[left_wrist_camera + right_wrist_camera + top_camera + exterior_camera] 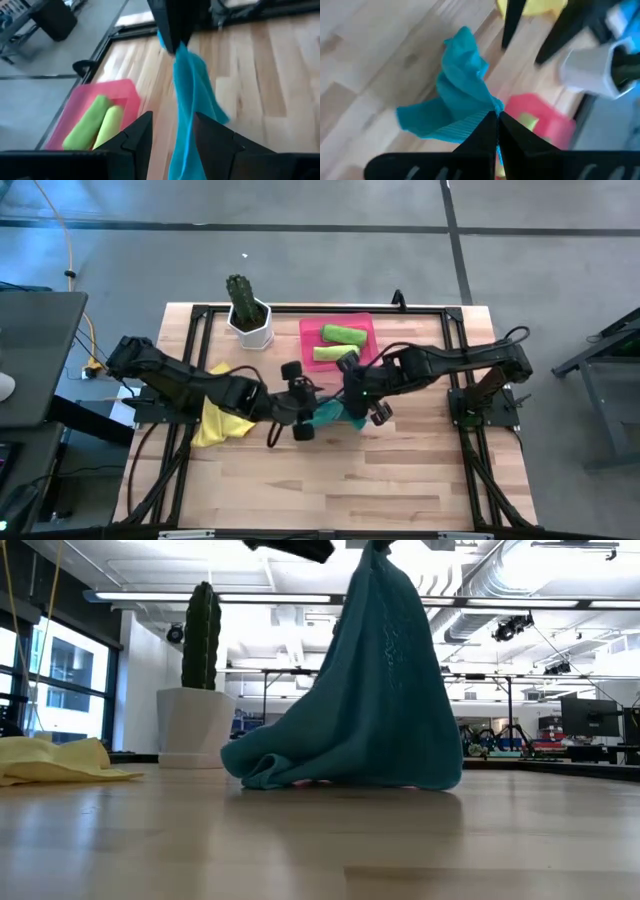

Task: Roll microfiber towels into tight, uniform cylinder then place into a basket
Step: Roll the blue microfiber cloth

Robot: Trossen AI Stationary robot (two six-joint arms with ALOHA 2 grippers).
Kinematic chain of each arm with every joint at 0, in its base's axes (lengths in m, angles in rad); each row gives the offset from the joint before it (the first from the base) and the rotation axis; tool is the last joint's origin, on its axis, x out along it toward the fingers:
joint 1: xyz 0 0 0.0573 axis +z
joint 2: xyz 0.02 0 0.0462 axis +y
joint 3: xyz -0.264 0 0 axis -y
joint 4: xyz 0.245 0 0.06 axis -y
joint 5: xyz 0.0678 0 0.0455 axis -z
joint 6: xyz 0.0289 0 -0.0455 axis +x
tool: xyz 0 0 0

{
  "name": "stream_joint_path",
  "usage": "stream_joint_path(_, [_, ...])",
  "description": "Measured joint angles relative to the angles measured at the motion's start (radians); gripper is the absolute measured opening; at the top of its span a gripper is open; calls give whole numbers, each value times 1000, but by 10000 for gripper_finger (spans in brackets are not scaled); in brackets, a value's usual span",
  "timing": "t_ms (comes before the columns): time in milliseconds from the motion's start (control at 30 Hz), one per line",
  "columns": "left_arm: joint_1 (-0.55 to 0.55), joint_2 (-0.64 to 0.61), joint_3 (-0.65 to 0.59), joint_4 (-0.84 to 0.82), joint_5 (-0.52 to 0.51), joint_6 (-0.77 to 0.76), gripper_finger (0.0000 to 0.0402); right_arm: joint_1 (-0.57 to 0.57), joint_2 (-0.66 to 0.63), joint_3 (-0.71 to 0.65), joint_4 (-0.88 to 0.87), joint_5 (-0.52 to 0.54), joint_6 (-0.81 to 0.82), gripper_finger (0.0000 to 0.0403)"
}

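Note:
A teal towel (375, 700) hangs in a cone from my right gripper (497, 117), which is shut on its top. Its lower edge lies on the table. My left gripper (172, 120) is open, level with the hanging cloth, its fingers pointing at the teal cloth but still short of it. A yellow towel (220, 420) lies crumpled on the table's left under the left arm. The pink basket (362, 325) sits at the far edge and holds two rolled lime green towels (340, 335), (330, 353). My right gripper pinches a bunched top part of the teal towel (487, 107) between its two shut fingers, coming from above and slanting down. The towel hangs slack below them, and its bottom folds (290, 772) rest on the table. My left gripper: the cloth is still beyond its fingertips.
A white pot with a green cactus (248, 315) stands at the far edge, left of the basket. A black frame (200, 315) runs along the table's edges. Bare wood (330, 480) lies on the near half of the table.

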Motion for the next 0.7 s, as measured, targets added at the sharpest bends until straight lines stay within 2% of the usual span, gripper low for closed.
stream_joint_path(267, [34, 0, -90, 108, 143, 21, 131, 55, -4, 0, 32, 149, -91, 0])
stream_joint_path(600, [44, 0, -206, 289, 186, 114, 131, 98, -19, 2, 89, 154, -134, 0])
stream_joint_path(700, [44, 0, -211, 296, 276, 126, 131, 105, -23, 5, 89, 182, -134, 0])
